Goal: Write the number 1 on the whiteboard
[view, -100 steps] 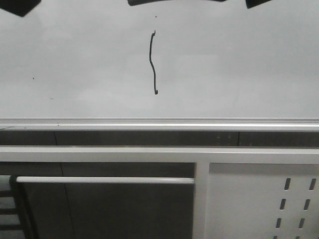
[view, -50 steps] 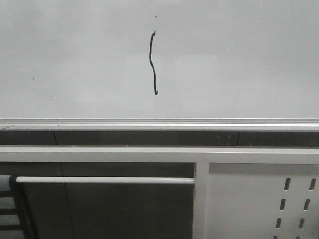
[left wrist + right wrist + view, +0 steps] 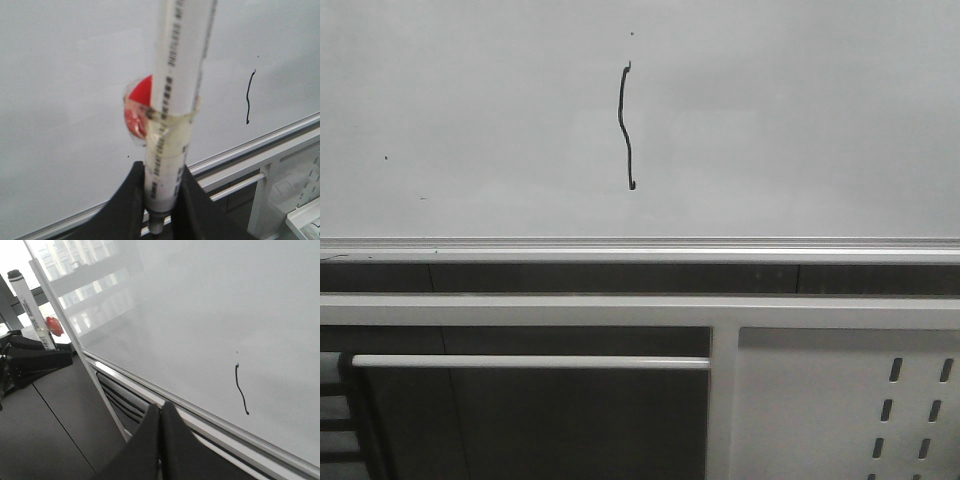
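Front view: the number 1 (image 3: pixel 626 127) is seen as a thin black, slightly wavy upright stroke on the whiteboard (image 3: pixel 800 130), roughly mid-width and nearer the top edge of the visible board than the silver rail (image 3: pixel 640 248) along its lower edge; neither arm is caught here. In the left wrist view a white marker (image 3: pixel 175 110) is clamped between the dark fingers of the left gripper (image 3: pixel 161 205), jaws closed hard on the lower barrel, with clear tape and a red tag (image 3: pixel 138 107) wrapped at mid-length. The stroke (image 3: pixel 249 96) is well apart from the marker, so the tip is judged to be off the board. The marker is judged light, rigid and smooth-skinned, liable to slip or pivot in the jaws if pressed hard; a hold low on the barrel, as seen, is judged sound. The board is judged stiff and glossy, so only light contact is wanted, and wet ink is likely smudged by a brush. In the right wrist view the right gripper (image 3: pixel 161 440) is shown with fingers pressed together, nothing between them, the stroke (image 3: pixel 242 389) beyond. The digit is judged drawn.
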